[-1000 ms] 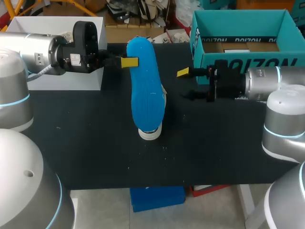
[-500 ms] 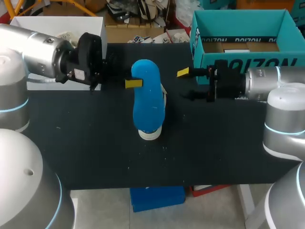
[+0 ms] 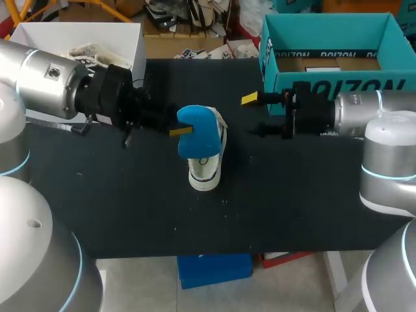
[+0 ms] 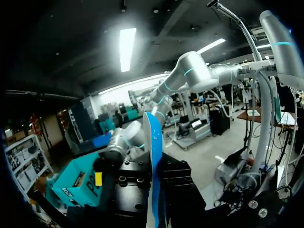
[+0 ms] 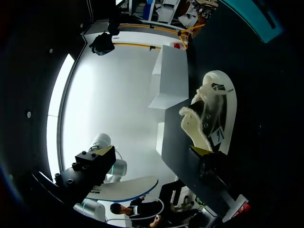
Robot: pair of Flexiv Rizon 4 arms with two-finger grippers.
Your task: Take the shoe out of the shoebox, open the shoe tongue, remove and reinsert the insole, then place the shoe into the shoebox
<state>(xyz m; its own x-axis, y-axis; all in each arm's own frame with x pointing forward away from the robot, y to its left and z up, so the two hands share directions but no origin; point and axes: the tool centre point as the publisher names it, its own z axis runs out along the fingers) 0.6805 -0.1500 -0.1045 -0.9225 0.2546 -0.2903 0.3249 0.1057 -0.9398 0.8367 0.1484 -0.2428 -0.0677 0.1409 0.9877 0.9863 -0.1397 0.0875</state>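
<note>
Where the bright blue foam insole is: up off the table, pinched in the left gripper. It's standing over the shoe with its lower end still up in the air, clear of it.
Left gripper jaws: clamped on the insole from both sides. In the left wrist view the insole runs edge-on straight out between the two black fingers.
White low-top sneaker: sitting sole-down on the black table, roughly mid-table and out of the box, right under the insole.
Sneaker from the right wrist view: it lies ahead of the right gripper, over by one finger. Its pale tongue is sticking out of the opening.
Right gripper in the head view: hanging off to the sneaker's right, near it but not touching, just in front of the shoebox.
Right gripper jaws: spread wide, nothing between them.
Teal cardboard shoebox: far right corner of the table, top open, behind the right gripper, with the sneaker outside it. It also shows in the left wrist view, beyond the insole.
White open box: far left corner, behind the left arm.
</note>
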